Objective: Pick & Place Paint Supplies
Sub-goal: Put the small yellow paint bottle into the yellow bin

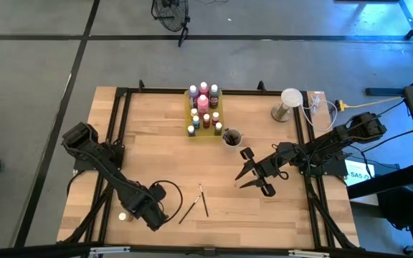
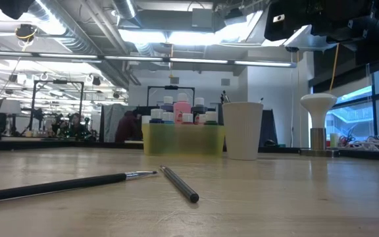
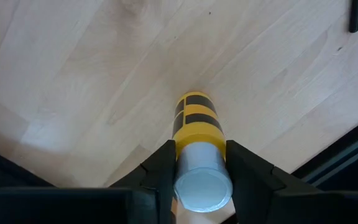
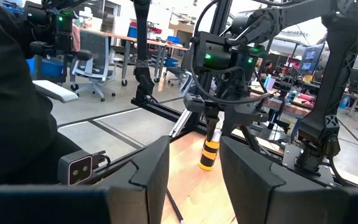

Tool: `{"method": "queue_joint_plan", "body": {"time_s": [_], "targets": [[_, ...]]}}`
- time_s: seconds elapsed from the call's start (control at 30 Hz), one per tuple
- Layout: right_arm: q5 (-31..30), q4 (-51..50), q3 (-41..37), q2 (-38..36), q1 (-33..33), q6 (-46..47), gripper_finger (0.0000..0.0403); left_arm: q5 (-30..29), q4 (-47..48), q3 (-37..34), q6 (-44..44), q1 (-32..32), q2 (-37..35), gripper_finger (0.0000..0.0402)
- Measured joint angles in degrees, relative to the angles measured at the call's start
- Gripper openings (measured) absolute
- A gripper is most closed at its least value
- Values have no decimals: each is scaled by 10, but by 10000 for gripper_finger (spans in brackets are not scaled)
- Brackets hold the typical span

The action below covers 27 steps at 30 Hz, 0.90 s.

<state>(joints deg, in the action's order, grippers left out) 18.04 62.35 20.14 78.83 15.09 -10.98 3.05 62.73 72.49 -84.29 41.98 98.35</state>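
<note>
Near the tabletop's front-left corner, the left gripper (image 3: 199,180) clamps a yellow-and-black paint bottle (image 3: 197,124) (white-capped), apparently mid-pick; next comes carrying it to the yellow tray (image 1: 190,115) at the back edge. The right gripper (image 1: 255,176) waits mid-table, fingers apart.

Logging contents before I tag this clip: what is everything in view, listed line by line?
paint bottles in tray: about ten, pink, red, blue and dark with white caps, far middle of the table
yellow-and-black bottle: one, white cap, held in the left gripper
loose brushes: two, dark, near middle of the table
tray: one, translucent yellow, far middle
cup: one, pale, beside the tray, dark brush handles inside
stand: one, white round top, far right corner
cables: white bundle, right edge
table: one, pale wood, black frame
left gripper: shut on the bottle, near left
right gripper: open, empty, right of centre
</note>
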Motion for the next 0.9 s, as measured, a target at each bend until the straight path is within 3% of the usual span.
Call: {"method": "queue_joint_plan", "body": {"time_s": [0.3,0.47,0.9], "targets": [[0,0,0,0,0,0,144,1,29,37,22,-4,3,114],[0,0,0,0,0,0,144,9,91,76,69,-20,3,114],[0,36,0,0,1,20,144,-31,275,258,260,-162,1,114]]}}
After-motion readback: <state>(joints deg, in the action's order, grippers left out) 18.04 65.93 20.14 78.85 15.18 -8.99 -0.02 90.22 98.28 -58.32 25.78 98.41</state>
